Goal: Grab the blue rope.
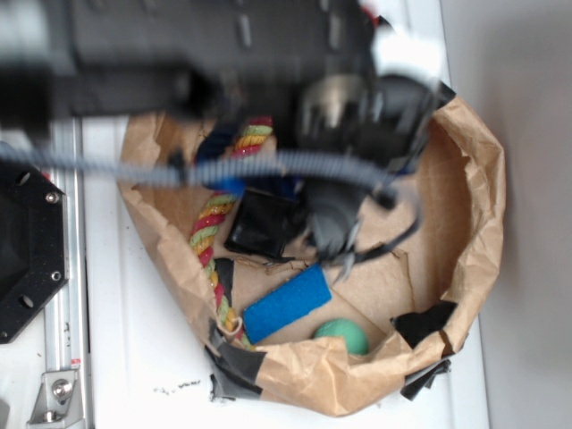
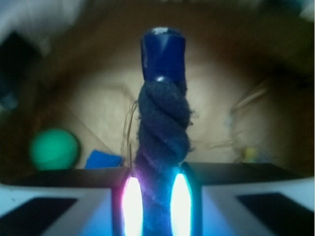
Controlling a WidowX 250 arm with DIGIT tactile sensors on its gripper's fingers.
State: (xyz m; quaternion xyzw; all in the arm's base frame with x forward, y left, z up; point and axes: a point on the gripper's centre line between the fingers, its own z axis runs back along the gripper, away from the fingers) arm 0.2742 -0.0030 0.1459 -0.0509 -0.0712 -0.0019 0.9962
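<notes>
The blue rope [image 2: 162, 123] is thick, dark navy and twisted, with a glossy blue capped tip pointing away from me in the wrist view. My gripper [image 2: 156, 178] is shut on the blue rope, with its two lit pads pressed against either side. In the exterior view my gripper [image 1: 340, 246] hangs over the middle of the paper-lined basket. There, part of the blue rope [image 1: 214, 145] shows at the back left; the rest is hidden by the arm.
The brown paper basket [image 1: 478, 179] holds a red-yellow-green rope [image 1: 211, 223] at its left, a flat blue sponge [image 1: 288, 302], a green ball [image 1: 341, 336] and a black block [image 1: 264, 223]. A black mount plate [image 1: 27, 250] lies to the left, outside the basket.
</notes>
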